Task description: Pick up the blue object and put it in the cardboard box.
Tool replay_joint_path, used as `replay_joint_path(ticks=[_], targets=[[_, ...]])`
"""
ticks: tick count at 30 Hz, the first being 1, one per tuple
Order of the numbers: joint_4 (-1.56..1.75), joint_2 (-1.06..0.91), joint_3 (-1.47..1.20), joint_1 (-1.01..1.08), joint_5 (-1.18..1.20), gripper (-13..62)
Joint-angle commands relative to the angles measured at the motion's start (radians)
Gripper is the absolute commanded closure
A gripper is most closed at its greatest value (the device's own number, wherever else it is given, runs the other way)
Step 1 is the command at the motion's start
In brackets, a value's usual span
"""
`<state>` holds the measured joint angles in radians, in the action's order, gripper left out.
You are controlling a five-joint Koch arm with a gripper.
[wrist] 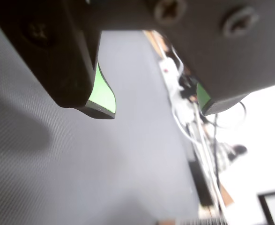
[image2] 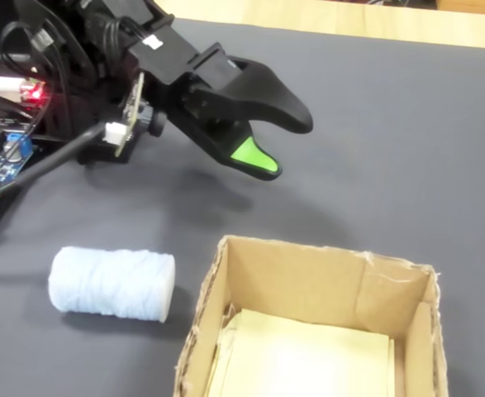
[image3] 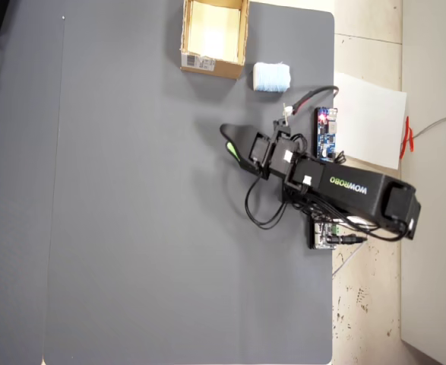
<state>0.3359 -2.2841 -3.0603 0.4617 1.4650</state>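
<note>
Arm (image3: 336,186): stretched low over counter (image3: 147,228); gripper (image2: 279,149) jaws apart, empty, near blue object (image2: 111,284) and cardboard box (image2: 308,277).

dark grey mat (image3: 147,228): laid over the tabletop | blue circuit board (image3: 327,135): placed at the mat's right edge, red light lit | white paper sheet (image3: 371,118): laid beside the board

The arm reached out low and nearly level, its black links stretched behind the gripper (image2: 271,149) in the overhead view. The gripper (wrist: 158,108) was parted: in the wrist view two black jaws with green inner pads hung well apart, with open space between them. In the fixed view the upper jaw curved over the green-tipped lower one, nothing between them.
</note>
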Motion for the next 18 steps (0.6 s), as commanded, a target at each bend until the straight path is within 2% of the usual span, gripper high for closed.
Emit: replay_joint_path(ticks=[1,8,18], targets=[[0.089,-0.083,0.043,0.037,-0.043,15.5],[-0.072,-0.074,0.222,0.198,-0.094,16.1],[-0.565,0.011,0.565,0.416,-0.097,16.3]])
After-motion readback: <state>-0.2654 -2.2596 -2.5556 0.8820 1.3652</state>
